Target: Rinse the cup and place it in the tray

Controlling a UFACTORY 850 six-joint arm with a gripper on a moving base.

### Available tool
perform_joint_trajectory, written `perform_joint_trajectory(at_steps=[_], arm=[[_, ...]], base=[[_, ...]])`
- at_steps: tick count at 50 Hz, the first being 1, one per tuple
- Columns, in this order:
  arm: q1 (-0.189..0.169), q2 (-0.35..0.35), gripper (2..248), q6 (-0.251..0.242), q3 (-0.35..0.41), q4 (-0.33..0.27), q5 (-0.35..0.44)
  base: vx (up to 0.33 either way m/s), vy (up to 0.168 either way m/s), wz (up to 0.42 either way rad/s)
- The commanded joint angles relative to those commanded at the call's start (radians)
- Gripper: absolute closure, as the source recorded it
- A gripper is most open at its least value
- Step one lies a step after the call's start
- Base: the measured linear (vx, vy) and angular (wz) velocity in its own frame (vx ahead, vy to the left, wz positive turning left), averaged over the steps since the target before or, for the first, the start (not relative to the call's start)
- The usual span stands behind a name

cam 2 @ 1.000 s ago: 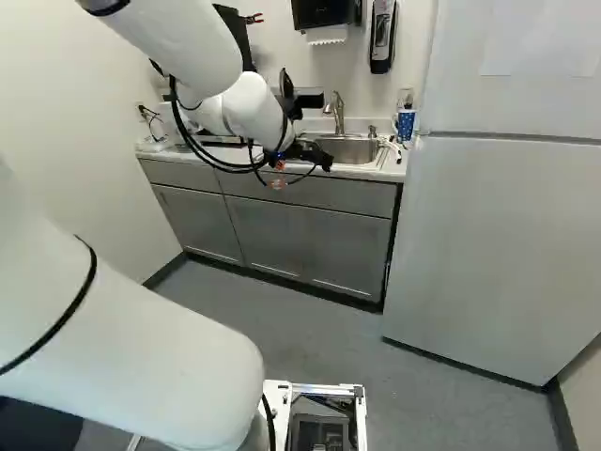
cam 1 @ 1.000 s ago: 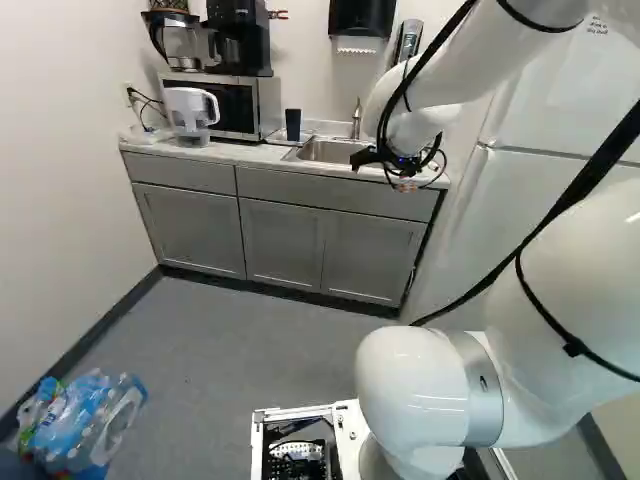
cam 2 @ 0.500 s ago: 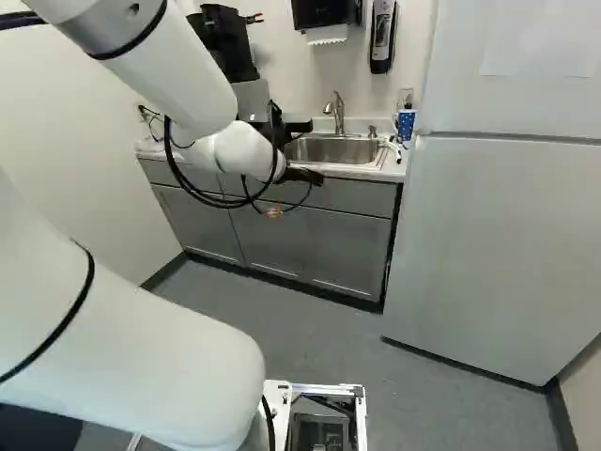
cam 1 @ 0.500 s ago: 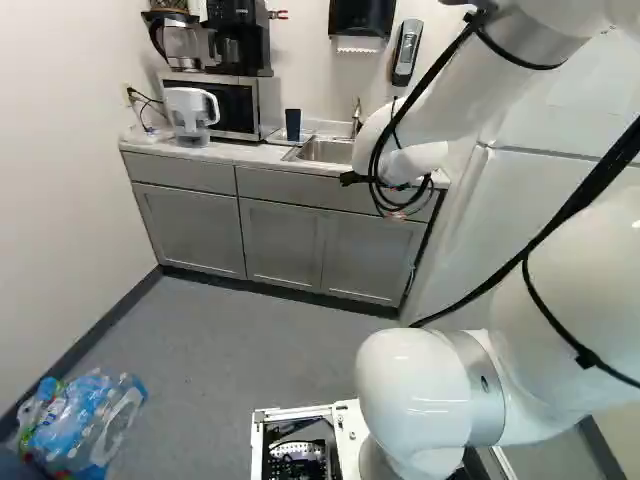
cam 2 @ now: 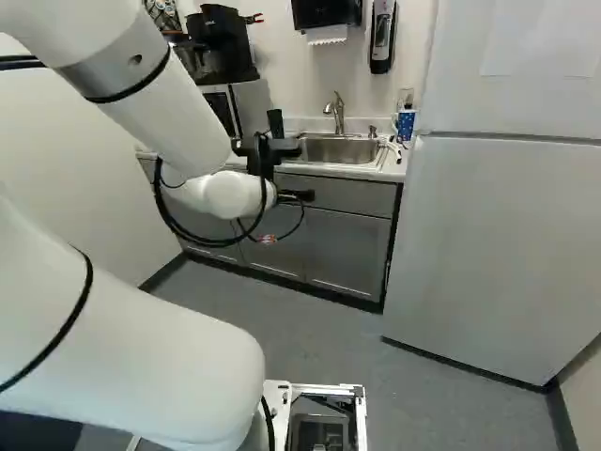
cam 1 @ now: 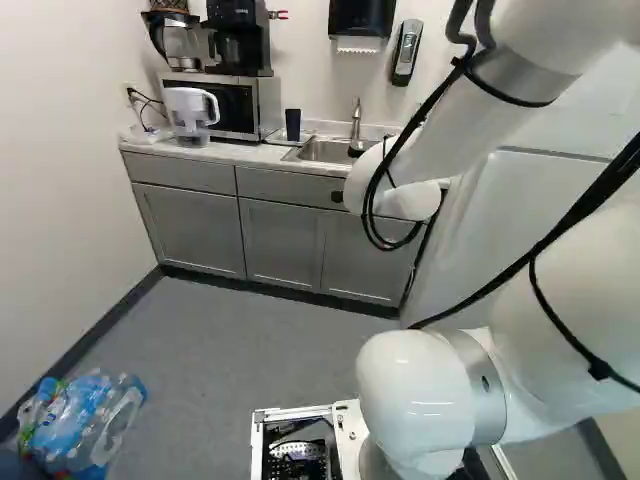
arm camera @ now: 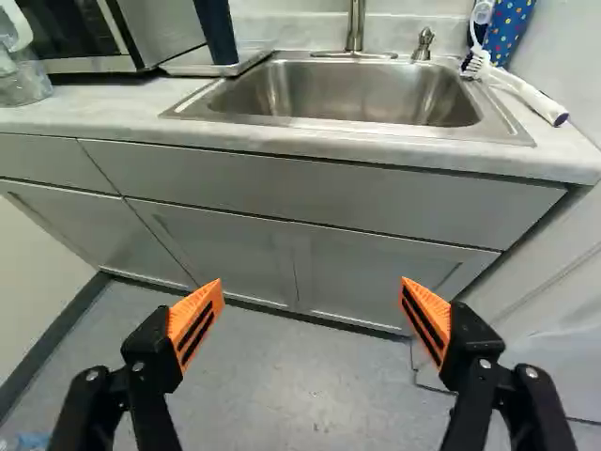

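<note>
A dark blue cup (cam 1: 293,124) stands upright on a light tray (cam 1: 272,138) left of the sink in the left base view. The wrist view shows the lower part of the cup (arm camera: 217,33) on the tray (arm camera: 252,58), beyond the gripper. In the right base view my gripper (cam 2: 298,195) is low in front of the cabinets, partly hidden by the wrist. Its orange-padded fingers stand wide apart in the wrist view, and the gripper (arm camera: 313,315) has nothing between them. The steel sink (arm camera: 347,94) and its faucet (arm camera: 356,23) lie ahead.
A microwave (cam 1: 240,105) and a water pitcher (cam 1: 190,115) stand on the counter. Right of the sink are a white brush (arm camera: 526,92) and a blue dotted cup (cam 2: 406,124). Cabinets (cam 2: 329,240) front the counter, with a refrigerator (cam 2: 498,225) beside them. Bottles (cam 1: 85,420) lie on the floor.
My wrist and gripper have come down from the counter's height and drawn back, shifting left in both base views. More of the sink and the wall dispenser shows. The base and cup have not moved.
</note>
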Motion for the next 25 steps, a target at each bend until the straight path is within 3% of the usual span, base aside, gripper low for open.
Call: perform_joint_trajectory(at_steps=[25], arm=[[0.035,0.013,3,-0.006,0.127,0.000,0.188]], base=[[0.000,0.000,0.000]])
